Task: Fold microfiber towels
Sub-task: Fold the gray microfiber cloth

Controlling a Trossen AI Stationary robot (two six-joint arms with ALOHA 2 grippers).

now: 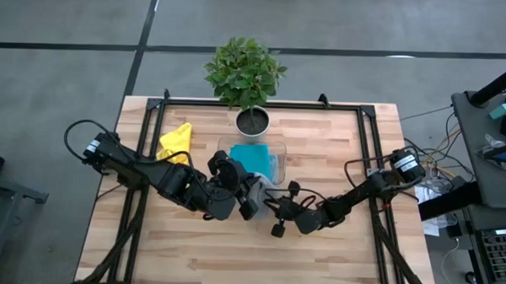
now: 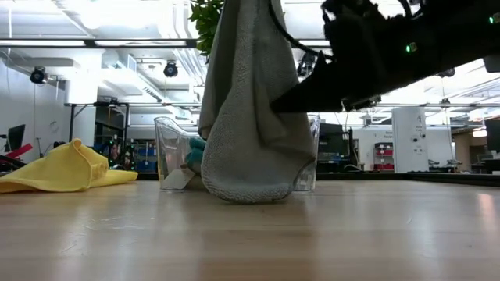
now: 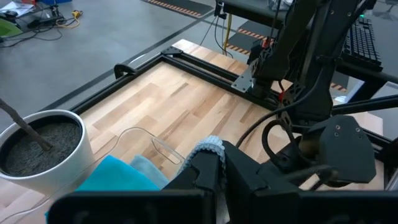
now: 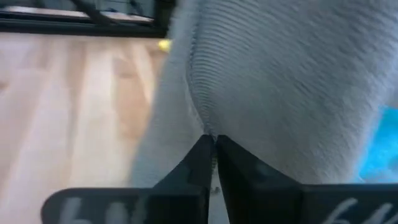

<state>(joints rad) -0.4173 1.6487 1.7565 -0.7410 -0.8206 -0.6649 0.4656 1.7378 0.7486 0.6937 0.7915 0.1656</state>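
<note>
Here, grey towel (image 2: 254,117) hanging (bunched, ribbed), hem touching table (image 2: 250,242)

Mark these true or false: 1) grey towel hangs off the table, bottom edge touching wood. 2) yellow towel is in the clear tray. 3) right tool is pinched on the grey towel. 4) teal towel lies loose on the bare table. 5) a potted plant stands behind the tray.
1) True: the grey towel hangs, its bottom resting on the table.
2) False: the yellow towel lies crumpled on the wood, beside the clear tray.
3) True: the right tool is shut on grey fabric.
4) False: the teal towel sits in the tray.
5) True: the potted plant stands there.
</note>
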